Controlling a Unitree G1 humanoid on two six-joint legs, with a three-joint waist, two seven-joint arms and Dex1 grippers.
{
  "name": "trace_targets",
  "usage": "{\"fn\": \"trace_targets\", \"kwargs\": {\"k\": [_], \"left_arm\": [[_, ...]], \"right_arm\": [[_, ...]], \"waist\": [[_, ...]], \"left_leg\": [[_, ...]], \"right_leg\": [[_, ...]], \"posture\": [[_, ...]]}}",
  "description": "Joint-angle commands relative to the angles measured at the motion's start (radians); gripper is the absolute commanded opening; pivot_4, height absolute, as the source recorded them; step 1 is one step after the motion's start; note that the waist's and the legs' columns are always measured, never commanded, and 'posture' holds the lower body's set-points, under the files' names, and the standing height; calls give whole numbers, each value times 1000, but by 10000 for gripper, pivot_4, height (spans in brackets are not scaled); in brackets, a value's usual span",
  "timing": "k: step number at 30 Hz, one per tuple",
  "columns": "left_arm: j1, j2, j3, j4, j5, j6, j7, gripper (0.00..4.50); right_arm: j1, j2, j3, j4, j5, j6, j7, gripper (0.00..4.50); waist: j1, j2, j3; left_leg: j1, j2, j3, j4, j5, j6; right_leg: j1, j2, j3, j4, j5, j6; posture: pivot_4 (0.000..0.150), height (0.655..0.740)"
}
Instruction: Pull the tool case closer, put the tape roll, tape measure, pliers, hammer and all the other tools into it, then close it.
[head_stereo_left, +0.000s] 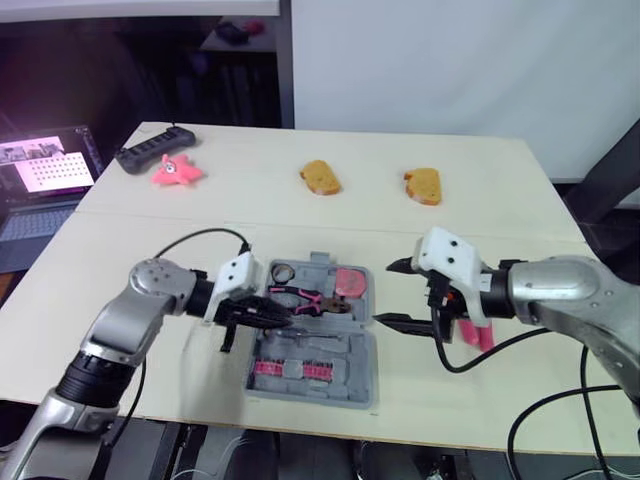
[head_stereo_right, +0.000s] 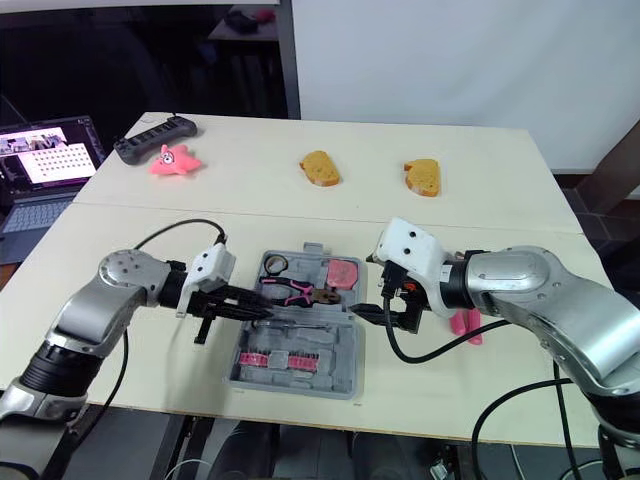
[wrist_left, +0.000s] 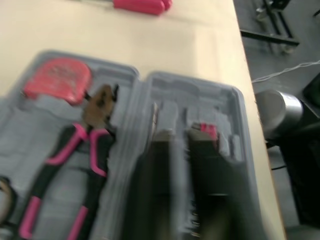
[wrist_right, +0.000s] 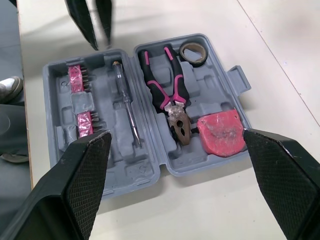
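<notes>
- The tool case (wrist_right: 145, 170) lies open and flat near the table's front edge, between the two arms, with one half toward the robot and the other beyond it.
- The near half holds two pink bit strips (head_stereo_left: 288, 368) and a thin screwdriver (wrist_right: 127, 107) lying in its groove.
- The left gripper (head_stereo_left: 284, 320) is at the case's left side, pointing across it to about where the two halves meet. Its fingers are parted by a narrow gap and grasp nothing.
- The right gripper (head_stereo_left: 385, 294) is at the case's right side, beside the far half. It is released wide, its fingers spread well apart and empty.
- In the far half, the pliers (wrist_right: 167, 95) with pink and black handles lie in the middle.
- The tape roll (wrist_right: 193, 52) sits in the left corner of that half.
- The red tape measure (wrist_right: 220, 132) sits in the right corner, with the pliers' nose just beside it.
- A pink-handled tool (head_stereo_right: 465, 322) lies on the table (head_stereo_left: 500, 170) to the right of the case, partly hidden by the right arm. I cannot tell which tool it is.
- Farther back, well apart from the case, are two pieces of bread (head_stereo_left: 320, 177) (head_stereo_left: 423, 186).
- At the far left lie a pink toy (head_stereo_left: 175, 172) and, just behind it, a black power strip (head_stereo_left: 153, 148).
- A laptop (head_stereo_left: 45, 185) sits off the table's left side.
</notes>
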Motion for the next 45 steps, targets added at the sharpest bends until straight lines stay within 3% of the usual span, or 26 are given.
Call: {"fn": "trace_targets", "kwargs": {"k": [1,18,29,35,39,42,45], "left_arm": [[7,-18,-31,50,48,-143,6,237],[-31,-145,-171,353,289,-393,185,237],[-32,-163,-175,371,289,-428,200,237],[-42,-169,-120,345,211,-364,191,237],[-44,-130,25,275,19,-236,143,237],[-14,-28,132,249,-39,-195,120,7309],[46,64,219,221,-76,-165,115,21512]], "right_arm": [[-23,-7,-5,0,-19,-25,19,45000],[-28,-11,-11,-5,-47,-18,30,45000],[-25,-18,-19,-4,-45,-15,30,45000],[-27,-12,-19,5,-45,-20,30,45000],[28,13,-72,25,-32,-63,35,45000],[80,23,-113,134,-65,-118,48,45000],[155,45,-222,209,-17,-179,110,45000]], "waist": [[1,0,0],[0,0,0],[2,3,-2],[2,4,-2],[-1,3,-2],[-8,3,-2],[-19,4,-2]], "left_leg": [[0,0,0,0,0,0],[0,0,0,0,0,0],[1,0,0,0,0,0],[1,0,0,0,0,0],[1,0,0,0,0,0],[1,0,0,-1,0,0],[1,0,0,-1,0,0]], "right_leg": [[0,0,0,0,0,0],[0,0,0,0,0,0],[2,0,0,0,0,0],[2,0,0,0,0,0],[1,0,0,0,0,0],[1,0,0,0,0,0],[1,0,0,0,0,0]], "posture": [[1500,7400],[1500,7400],[1500,7400],[1500,7400],[1500,7400],[1500,7400],[1500,7400]]}}
